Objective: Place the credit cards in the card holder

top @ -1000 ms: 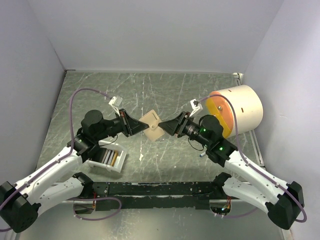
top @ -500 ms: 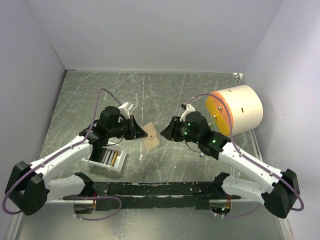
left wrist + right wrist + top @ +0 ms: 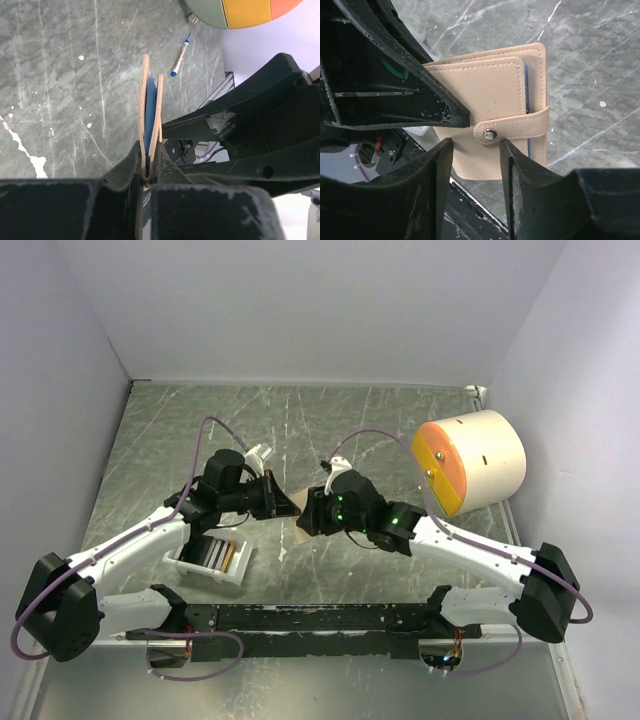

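Card holder (image 3: 490, 95) looks tan and stitched, tab (image 3: 512, 130) snapped, blue card (image 3: 149, 112) inside.

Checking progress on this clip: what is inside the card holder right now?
Between the tan flaps of the card holder, pinched in the left hand, a blue card shows edge-on. Whether more cards sit behind it is hidden by the flaps.
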`<action>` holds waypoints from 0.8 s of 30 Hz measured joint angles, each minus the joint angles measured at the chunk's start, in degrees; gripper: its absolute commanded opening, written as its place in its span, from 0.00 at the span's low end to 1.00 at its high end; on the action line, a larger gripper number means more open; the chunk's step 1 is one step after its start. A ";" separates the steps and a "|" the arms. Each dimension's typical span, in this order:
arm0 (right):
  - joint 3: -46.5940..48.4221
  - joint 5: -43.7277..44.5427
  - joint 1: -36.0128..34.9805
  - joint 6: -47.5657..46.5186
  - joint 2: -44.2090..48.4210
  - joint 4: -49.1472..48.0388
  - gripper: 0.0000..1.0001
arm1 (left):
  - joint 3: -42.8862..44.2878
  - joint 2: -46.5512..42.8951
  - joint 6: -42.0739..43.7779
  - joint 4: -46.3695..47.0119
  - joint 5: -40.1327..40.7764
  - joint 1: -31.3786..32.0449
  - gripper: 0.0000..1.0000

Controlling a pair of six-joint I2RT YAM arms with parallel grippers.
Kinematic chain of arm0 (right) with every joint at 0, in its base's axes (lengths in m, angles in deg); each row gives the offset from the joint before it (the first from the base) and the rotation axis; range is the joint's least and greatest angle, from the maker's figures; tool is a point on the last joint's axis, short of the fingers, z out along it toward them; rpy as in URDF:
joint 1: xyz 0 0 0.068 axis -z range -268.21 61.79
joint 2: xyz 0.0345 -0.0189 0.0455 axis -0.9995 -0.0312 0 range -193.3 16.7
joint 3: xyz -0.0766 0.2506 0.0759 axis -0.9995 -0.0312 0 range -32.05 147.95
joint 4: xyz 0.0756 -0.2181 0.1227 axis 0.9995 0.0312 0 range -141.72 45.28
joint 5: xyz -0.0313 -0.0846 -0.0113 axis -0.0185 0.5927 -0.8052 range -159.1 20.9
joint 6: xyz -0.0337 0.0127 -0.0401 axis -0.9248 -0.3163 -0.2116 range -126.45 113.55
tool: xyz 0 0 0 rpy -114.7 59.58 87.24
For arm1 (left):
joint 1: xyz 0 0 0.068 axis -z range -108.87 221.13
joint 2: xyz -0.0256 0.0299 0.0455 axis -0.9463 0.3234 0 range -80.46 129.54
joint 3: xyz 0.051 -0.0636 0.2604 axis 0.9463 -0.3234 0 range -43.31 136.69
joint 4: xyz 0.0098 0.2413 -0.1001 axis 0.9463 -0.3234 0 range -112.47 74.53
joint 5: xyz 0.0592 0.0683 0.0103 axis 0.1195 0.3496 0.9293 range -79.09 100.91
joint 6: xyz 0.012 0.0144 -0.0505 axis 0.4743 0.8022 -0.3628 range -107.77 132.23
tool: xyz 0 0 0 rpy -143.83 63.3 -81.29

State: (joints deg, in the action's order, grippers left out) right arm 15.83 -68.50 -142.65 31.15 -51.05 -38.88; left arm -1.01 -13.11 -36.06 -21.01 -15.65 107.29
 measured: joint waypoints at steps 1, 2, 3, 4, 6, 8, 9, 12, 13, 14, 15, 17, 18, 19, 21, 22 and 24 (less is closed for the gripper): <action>0.28 0.57 -0.63 -0.37 -0.85 0.04 0.44 | -0.13 -0.07 -0.28 0.07 -0.20 0.00 0.07; 0.55 1.18 -1.18 -0.68 -1.42 0.20 0.43 | -0.42 -0.13 -0.48 0.11 -0.39 -0.02 0.07; 0.81 1.75 -1.68 -1.05 -1.84 0.48 0.43 | -0.70 -0.17 -0.70 0.09 -0.55 -0.04 0.07; 0.96 2.12 -2.08 -1.31 -1.99 0.68 0.43 | -0.98 -0.26 -1.03 0.11 -0.74 -0.11 0.07; 1.11 3.15 -2.78 -1.84 -2.14 0.92 0.41 | -1.29 -0.35 -1.46 0.13 -1.05 -0.11 0.07; 1.20 4.00 -3.15 -2.08 -2.14 1.14 0.37 | -1.36 -0.39 -1.57 0.11 -1.20 -0.11 0.07; 1.25 4.44 -3.30 -2.19 -2.14 1.16 0.35 | -1.36 -0.42 -1.60 0.09 -1.25 -0.11 0.07; 1.31 5.38 -3.65 -2.45 -2.14 1.18 0.33 | -1.36 -0.61 -1.55 -0.17 -1.25 -0.11 0.07; 1.31 5.62 -3.72 -2.54 -2.14 1.16 0.32 | -1.36 -0.70 -1.51 -0.24 -1.25 -0.13 0.07; 1.31 5.86 -3.78 -2.60 -2.14 1.18 0.32 | -1.36 -0.72 -1.51 -0.26 -1.29 -0.11 0.07; 1.31 6.19 -3.85 -2.67 -2.14 1.20 0.31 | -1.36 -0.72 -1.49 -0.28 -1.31 -0.13 0.07; 1.31 6.78 -3.98 -2.75 -2.23 1.22 0.30 | -1.36 -0.72 -1.49 -0.31 -1.33 -0.13 0.07; 1.33 7.10 -4.04 -2.78 -2.29 1.22 0.29 | -1.36 -0.76 -1.49 -0.31 -1.31 -0.13 0.07; 1.38 7.43 -4.09 -2.78 -2.40 1.25 0.28 | -1.40 -0.81 -1.49 -0.31 -1.31 -0.15 0.07; 1.62 8.37 -4.20 -2.82 -2.60 1.44 0.26 | -1.55 -1.05 -1.46 -0.35 -1.33 -0.24 0.07; 1.66 8.94 -4.20 -2.84 -2.64 1.53 0.24 | -1.62 -1.18 -1.46 -0.42 -1.38 -0.28 0.07; 1.73 9.84 -4.24 -2.86 -2.64 1.66 0.19 | -1.75 -1.33 -1.49 -0.35 -1.51 -0.33 0.07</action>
State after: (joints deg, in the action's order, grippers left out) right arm 17.56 -58.66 -146.89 28.29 -53.69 -37.22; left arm -2.76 -14.44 -37.55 -21.36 -17.16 106.96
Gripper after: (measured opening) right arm 0.254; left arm 0.119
